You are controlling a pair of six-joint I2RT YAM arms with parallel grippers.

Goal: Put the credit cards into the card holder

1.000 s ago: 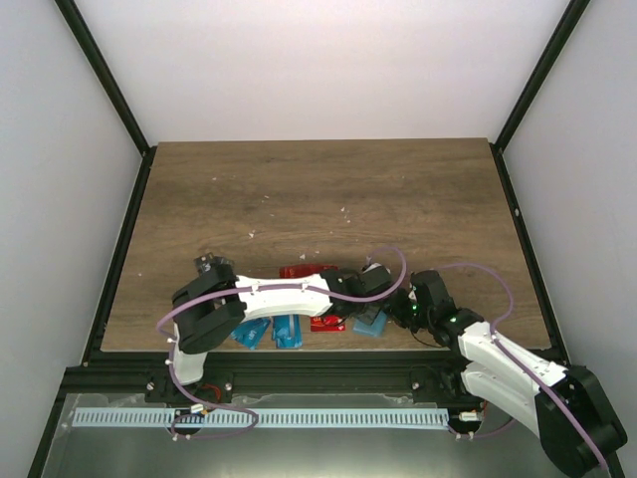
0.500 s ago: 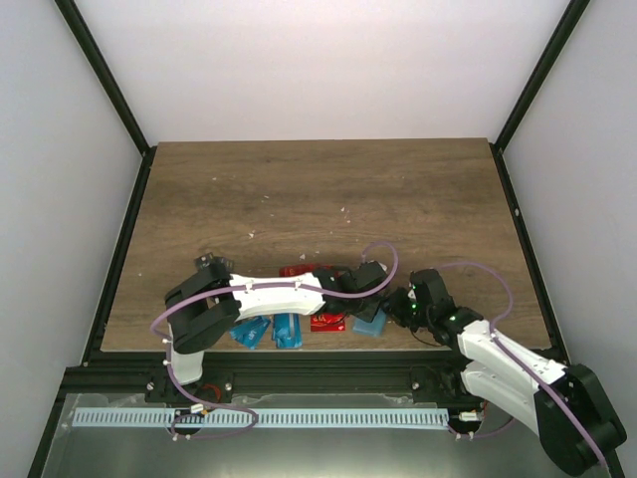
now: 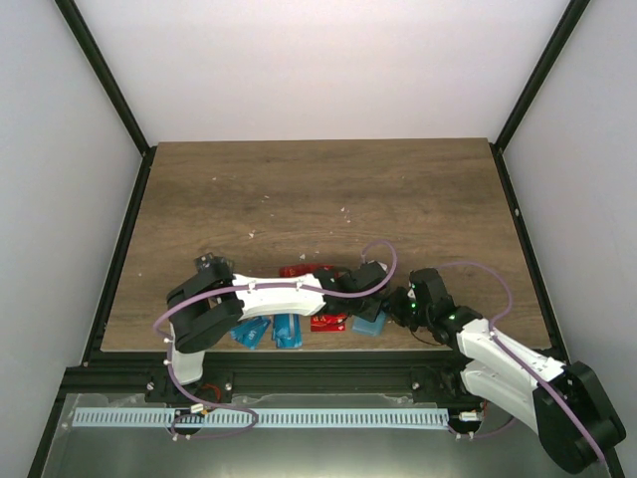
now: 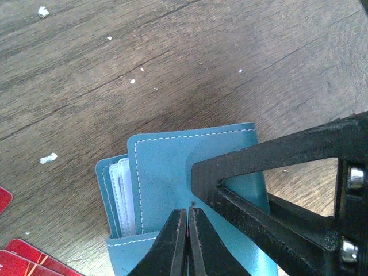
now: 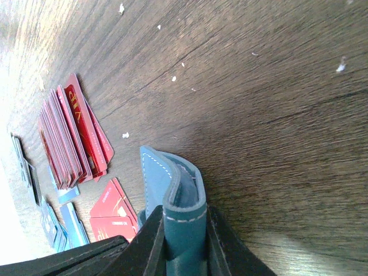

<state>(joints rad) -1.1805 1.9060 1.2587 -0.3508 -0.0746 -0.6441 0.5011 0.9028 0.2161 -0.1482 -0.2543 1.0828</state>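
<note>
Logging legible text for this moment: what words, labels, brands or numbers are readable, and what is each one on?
"VIP": on the top card of the fanned red stack, right wrist view.
Small pale print on the loose red cards: too blurred to read.
On the card holder: no text, only white stitching.
On the blue cards: nothing legible.

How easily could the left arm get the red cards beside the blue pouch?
Probably easily. The left gripper sits at the card holder, and the red cards lie just beside it with nothing between. Its jaws are shut, so they must open first.
</note>
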